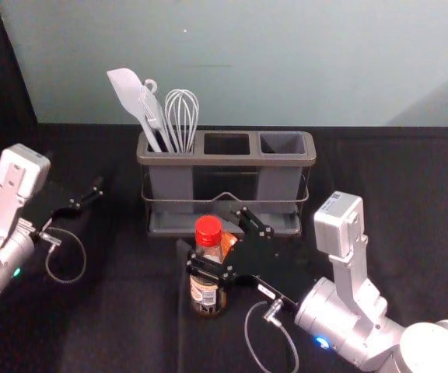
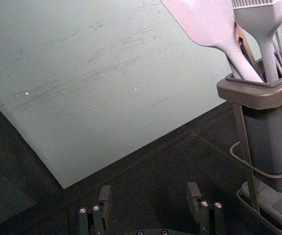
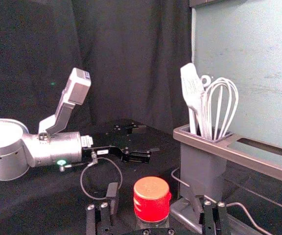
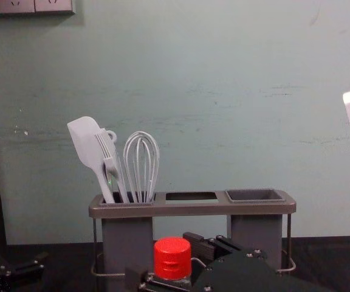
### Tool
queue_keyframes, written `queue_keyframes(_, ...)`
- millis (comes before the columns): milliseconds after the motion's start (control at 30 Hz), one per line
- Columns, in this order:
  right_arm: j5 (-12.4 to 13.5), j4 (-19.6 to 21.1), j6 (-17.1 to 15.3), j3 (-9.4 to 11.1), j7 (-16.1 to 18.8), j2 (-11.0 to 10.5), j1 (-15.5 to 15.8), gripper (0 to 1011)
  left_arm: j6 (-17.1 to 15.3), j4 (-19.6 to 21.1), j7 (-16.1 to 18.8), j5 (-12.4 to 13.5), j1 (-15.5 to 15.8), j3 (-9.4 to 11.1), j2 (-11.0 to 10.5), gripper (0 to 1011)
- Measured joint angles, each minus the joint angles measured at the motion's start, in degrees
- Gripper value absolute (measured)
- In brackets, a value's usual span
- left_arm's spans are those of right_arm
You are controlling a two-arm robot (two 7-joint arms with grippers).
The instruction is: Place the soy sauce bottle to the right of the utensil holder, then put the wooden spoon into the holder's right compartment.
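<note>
The soy sauce bottle (image 1: 206, 297), red-capped, stands upright in front of the utensil holder (image 1: 226, 158), left of its middle. At the bottle my right gripper (image 1: 221, 242) is open, one finger on its near side and the other beyond it. In the right wrist view, the red cap (image 3: 152, 199) shows between the spread fingers of my right gripper (image 3: 154, 197), with gaps on both sides. My left gripper (image 1: 86, 199) is left of the holder; its fingers are apart with nothing between them in the left wrist view, where my left gripper (image 2: 149, 196) points past the holder's side.
A spatula (image 4: 89, 146), a brush (image 4: 110, 159) and a whisk (image 4: 141, 163) stand in the holder's left compartment. The holder's right compartment (image 4: 254, 195) has its top uncovered. A pale wall (image 1: 286, 62) rises behind the black-covered table (image 1: 395, 233).
</note>
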State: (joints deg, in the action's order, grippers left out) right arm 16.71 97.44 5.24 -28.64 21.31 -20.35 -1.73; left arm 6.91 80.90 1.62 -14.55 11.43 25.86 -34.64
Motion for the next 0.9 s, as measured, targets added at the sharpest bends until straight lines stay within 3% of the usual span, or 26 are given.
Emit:
queue_keyframes(367, -0.7, 0.0, -0.6, 0.9, 1.4, 1.0, 0.4, 656, 0.0, 0.0, 0.0, 0.0, 0.0, 0.0, 0.0, 1000)
queue_keyframes(600, -1.2, 1.0, -0.8, 1.0, 1.9, 1.0, 0.8, 400, 0.0, 0.0, 0.0, 0.0, 0.0, 0.0, 0.0, 1000)
queue_keyframes(900, -0.4, 3.7, -1.2, 1.8, 2.4, 0.4, 1.9, 393, 0.0, 0.0, 0.0, 0.0, 0.0, 0.0, 0.0, 1000)
